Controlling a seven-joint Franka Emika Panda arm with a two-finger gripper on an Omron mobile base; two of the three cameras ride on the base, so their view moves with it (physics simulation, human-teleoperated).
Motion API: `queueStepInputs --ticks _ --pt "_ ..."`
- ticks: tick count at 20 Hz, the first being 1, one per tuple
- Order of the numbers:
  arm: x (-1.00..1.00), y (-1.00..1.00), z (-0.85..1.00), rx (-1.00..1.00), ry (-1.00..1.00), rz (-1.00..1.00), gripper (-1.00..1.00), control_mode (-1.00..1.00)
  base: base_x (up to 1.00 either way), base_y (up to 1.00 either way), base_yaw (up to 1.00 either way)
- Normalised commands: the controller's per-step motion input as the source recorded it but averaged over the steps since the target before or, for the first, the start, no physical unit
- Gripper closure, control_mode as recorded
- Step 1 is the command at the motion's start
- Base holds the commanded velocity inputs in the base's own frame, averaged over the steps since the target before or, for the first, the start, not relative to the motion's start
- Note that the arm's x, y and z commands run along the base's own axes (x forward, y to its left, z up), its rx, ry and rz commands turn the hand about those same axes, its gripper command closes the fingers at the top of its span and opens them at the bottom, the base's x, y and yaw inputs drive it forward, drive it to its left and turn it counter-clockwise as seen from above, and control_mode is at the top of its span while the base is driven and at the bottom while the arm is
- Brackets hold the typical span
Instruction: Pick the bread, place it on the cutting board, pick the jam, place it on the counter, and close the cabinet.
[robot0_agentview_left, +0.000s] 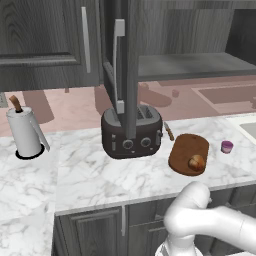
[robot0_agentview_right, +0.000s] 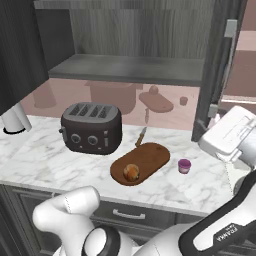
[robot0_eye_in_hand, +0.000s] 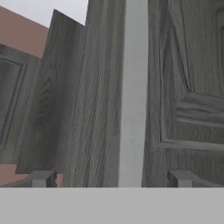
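Cabinet (robot0_agentview_left: 125, 65): upper unit, door open, swung out over the worktop (robot0_agentview_left: 100, 175), its edge and silver bar handle (robot0_agentview_left: 119, 65) facing into the room. Shelf inside looks bare. Closing it is the one step I judge left.

Cutting board (robot0_agentview_left: 189, 153): flat on the worktop, right of the toaster (robot0_agentview_left: 131, 131), handle pointing to the far side.

Bread (robot0_agentview_left: 196, 162): sitting on the near end of the board. That step reads as done.

Jam (robot0_agentview_left: 227, 146): upright on the worktop, just right of the board, not touching it. Done too, as far as I can tell.

Gripper (robot0_eye_in_hand: 111, 179): in the hand view, jaws apart, nothing between them, pointed at the door panel with the pale bar handle running up between the tips. Contact with the door: cannot tell.
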Motion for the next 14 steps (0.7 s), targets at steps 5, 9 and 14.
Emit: queueStepInputs --ticks 5,9,14 --pt "0.06 0.38 0.00 0.00 0.00 0.10 -1.00 -1.00 0.00 0.00 0.00" --pt "0.17 0.45 0.00 0.00 0.00 0.03 -1.00 -1.00 0.00 0.00 0.00" --pt "0.21 0.62 0.00 0.00 0.00 0.00 -1.00 -1.00 0.00 0.00 0.00"
